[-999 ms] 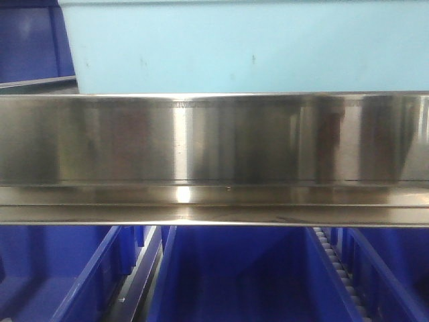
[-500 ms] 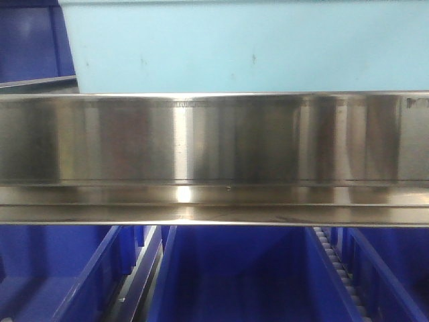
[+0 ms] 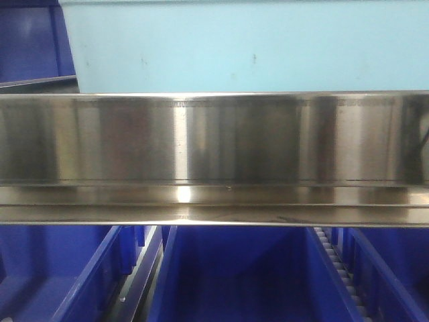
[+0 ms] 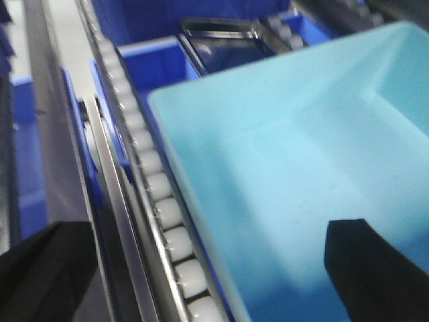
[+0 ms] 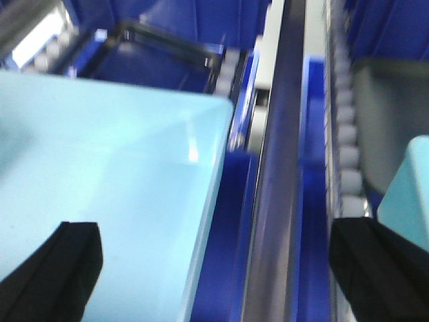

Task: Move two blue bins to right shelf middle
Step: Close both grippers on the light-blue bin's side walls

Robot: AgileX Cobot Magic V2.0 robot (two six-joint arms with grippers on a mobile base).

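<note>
Straddling the walls of the pale blue bin (image 3: 248, 47), both grippers spread open, gripping nothing.
Pose, left gripper (image 4: 204, 231): one finger outside over the steel rail (image 4: 120, 228), the other inside the bin, left wall between; right gripper (image 5: 214, 231): one finger over the bin interior, the other past its right wall by the roller track (image 5: 345, 134). Bin rests on the steel shelf surface (image 3: 214, 141) above dark blue bins (image 3: 228, 275); second pale blue bin (image 5: 410, 188) at right edge.
</note>
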